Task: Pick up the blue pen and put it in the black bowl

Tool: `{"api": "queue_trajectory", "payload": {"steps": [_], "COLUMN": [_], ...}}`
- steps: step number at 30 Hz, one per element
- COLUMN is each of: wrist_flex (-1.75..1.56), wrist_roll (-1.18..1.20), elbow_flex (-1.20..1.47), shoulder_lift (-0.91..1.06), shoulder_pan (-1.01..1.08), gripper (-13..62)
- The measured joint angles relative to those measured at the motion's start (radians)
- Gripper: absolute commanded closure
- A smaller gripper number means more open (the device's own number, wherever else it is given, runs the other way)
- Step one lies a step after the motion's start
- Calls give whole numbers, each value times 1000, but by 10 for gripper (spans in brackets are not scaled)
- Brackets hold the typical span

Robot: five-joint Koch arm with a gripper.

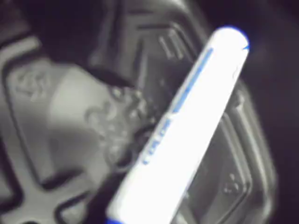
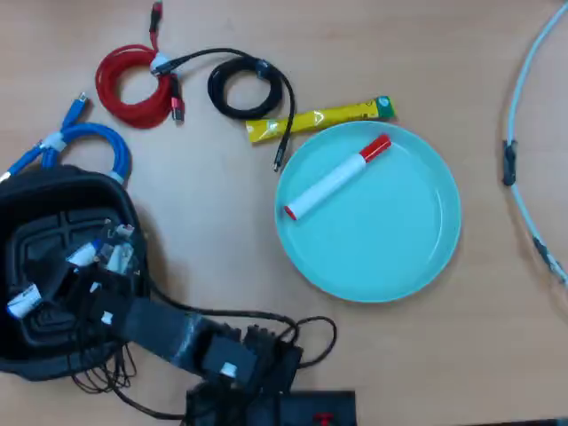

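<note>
The blue pen (image 1: 187, 130) is white with blue ends and blue print. It fills the wrist view on a slant, blurred, over the ribbed inside of the black bowl (image 1: 233, 186). In the overhead view the black bowl (image 2: 35, 200) stands at the left edge, and the pen (image 2: 22, 302) lies across its inside, partly covered by the arm. My gripper (image 2: 93, 262) is over the bowl, right at the pen. Its jaws are lost among dark parts and wires, and none show in the wrist view. Whether it holds the pen cannot be told.
A teal plate (image 2: 399, 257) holds a red pen (image 2: 333, 180) at the centre right. Red (image 2: 133, 84), black (image 2: 244, 89) and blue (image 2: 84, 142) coiled cables and a yellow sachet (image 2: 319, 120) lie at the back. A pale cable (image 2: 524, 133) runs down the right side.
</note>
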Motion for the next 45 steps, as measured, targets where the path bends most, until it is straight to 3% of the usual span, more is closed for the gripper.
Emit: {"api": "queue_trajectory", "payload": {"steps": [10, 16, 28, 37, 45], "wrist_flex": [241, 241, 370, 270, 54], "wrist_roll": [0, -2, -176, -176, -176], "elbow_flex": [-137, -137, -17, 387, 701], "shoulder_lift": [103, 206, 291, 416, 604], "shoulder_pan": [32, 140, 641, 931, 1025], "gripper": [279, 580, 556, 557, 557]}}
